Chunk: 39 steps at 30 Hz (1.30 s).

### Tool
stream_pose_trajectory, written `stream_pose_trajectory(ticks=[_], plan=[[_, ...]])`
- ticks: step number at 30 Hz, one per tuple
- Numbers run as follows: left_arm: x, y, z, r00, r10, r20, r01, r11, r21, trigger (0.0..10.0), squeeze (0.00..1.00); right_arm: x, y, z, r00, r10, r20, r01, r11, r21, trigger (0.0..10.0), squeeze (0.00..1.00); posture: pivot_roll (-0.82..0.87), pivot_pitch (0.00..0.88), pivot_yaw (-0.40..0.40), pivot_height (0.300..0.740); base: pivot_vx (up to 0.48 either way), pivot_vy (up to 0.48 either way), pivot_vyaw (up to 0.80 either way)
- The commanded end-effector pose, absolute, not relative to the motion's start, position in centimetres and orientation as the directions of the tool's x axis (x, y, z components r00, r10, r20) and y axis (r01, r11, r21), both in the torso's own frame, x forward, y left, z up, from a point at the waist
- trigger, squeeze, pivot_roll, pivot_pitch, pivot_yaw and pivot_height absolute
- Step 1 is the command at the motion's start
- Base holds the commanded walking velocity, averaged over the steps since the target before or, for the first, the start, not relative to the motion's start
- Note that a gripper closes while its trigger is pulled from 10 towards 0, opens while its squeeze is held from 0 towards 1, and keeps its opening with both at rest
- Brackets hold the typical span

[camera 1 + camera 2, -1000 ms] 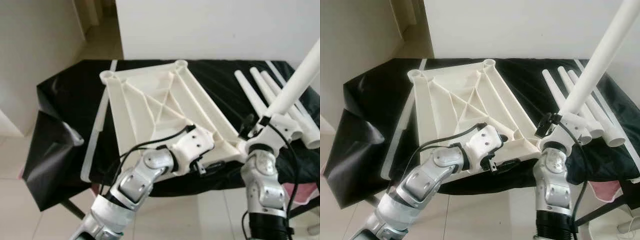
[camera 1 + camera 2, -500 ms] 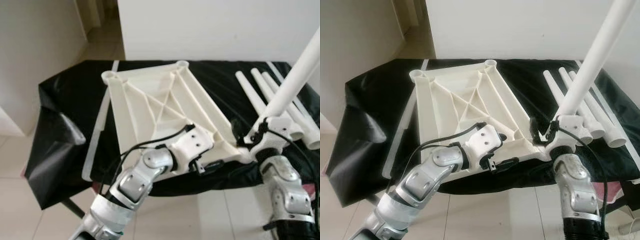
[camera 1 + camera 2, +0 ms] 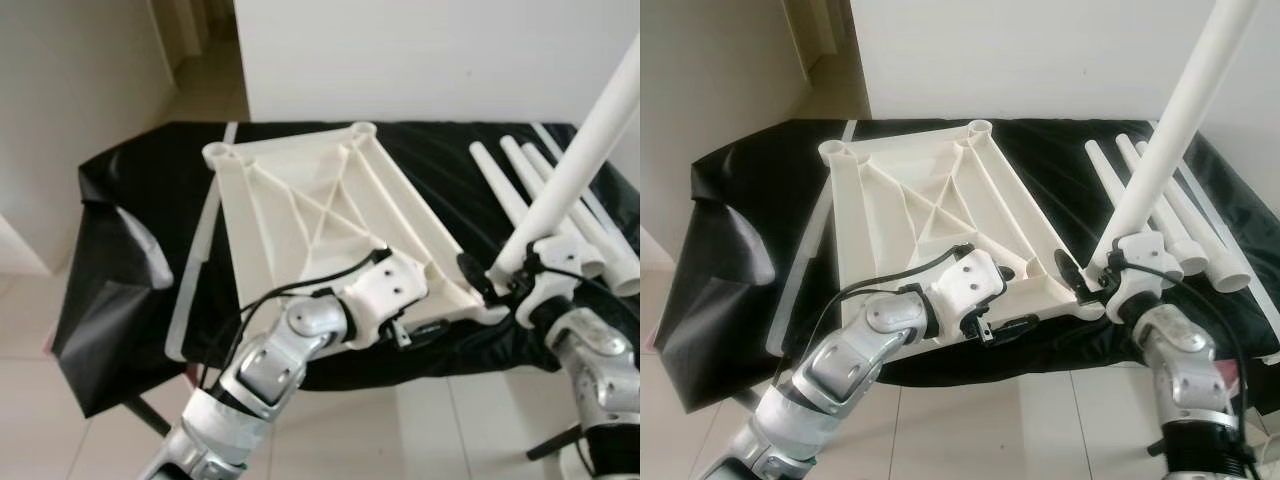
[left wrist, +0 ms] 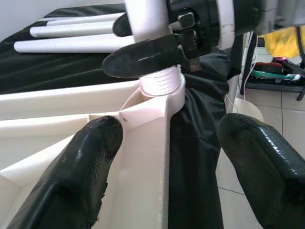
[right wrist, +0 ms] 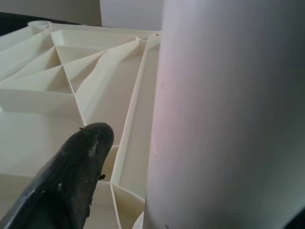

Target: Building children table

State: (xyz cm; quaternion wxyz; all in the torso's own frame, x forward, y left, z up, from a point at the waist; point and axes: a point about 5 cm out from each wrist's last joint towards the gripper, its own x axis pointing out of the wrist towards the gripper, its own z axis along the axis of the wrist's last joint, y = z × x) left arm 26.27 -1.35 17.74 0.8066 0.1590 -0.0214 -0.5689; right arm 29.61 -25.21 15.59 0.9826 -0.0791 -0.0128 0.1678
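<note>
A white ribbed tabletop [image 3: 310, 200] lies upside down on the black-covered table. My right gripper [image 3: 1098, 272] is open around a long white leg [image 3: 1170, 130], which stands tilted up and to the right. The leg's threaded end [image 4: 162, 82] sits in the tabletop's near right corner socket. In the right wrist view the leg [image 5: 228, 119] is close beside one black finger [image 5: 71, 181]. My left gripper [image 4: 167, 157] is open at the tabletop's near edge, one finger [image 4: 90, 157] over the ribs and the other outside the rim.
Three spare white legs [image 3: 525, 190] lie side by side on the table's right part. A long white strip [image 3: 195, 260] lies along the tabletop's left side. Black cloth [image 3: 110, 290] hangs off the left end. Tiled floor lies below; a white wall stands behind.
My right arm has swung out to the right, and the leg's lower end has stayed at the near right corner socket. The left arm has not moved.
</note>
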Motion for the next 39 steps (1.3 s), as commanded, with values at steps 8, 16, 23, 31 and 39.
stream_pose_trajectory(ticks=[8, 16, 23, 31, 39], plan=[[26.3, -1.4, 18.2, 0.357, -0.924, -0.137, 0.900, 0.301, 0.316, 10.0, 0.00, 30.6, -25.8, 14.6, 0.902, 0.419, -0.104, -0.432, 0.883, -0.182, 0.0, 0.00, -0.10, 0.016, 0.016, 0.740, 0.000, 0.000, 0.00], [26.3, -1.4, 18.2, 0.363, -0.922, -0.134, 0.898, 0.308, 0.315, 10.0, 0.00, 30.4, -26.7, 13.8, 0.904, 0.407, -0.131, -0.424, 0.892, -0.158, 0.0, 0.00, -0.09, 0.019, 0.010, 0.740, 0.000, 0.000, 0.00], [26.2, -1.4, 18.1, 0.358, -0.924, -0.133, 0.899, 0.303, 0.315, 10.0, 0.00, 30.2, -27.2, 13.2, 0.925, 0.360, -0.121, -0.372, 0.924, -0.094, 10.0, 0.00, -0.11, 0.023, 0.014, 0.740, 0.000, 0.000, 0.00], [26.2, -1.4, 17.9, 0.364, -0.922, -0.132, 0.898, 0.309, 0.314, 10.0, 0.00, 30.5, -27.0, 13.4, 0.985, 0.150, -0.081, -0.157, 0.984, -0.084, 10.0, 0.00, -0.12, 0.034, -0.006, 0.740, 0.000, 0.000, 0.00], [26.8, -1.1, 17.9, 0.408, -0.905, -0.120, 0.882, 0.357, 0.306, 10.0, 0.00, 30.0, -25.4, 13.1, 0.993, -0.069, -0.093, 0.068, 0.998, -0.019, 10.0, 0.00, -0.12, 0.046, -0.037, 0.740, 0.000, 0.000, 0.00]])
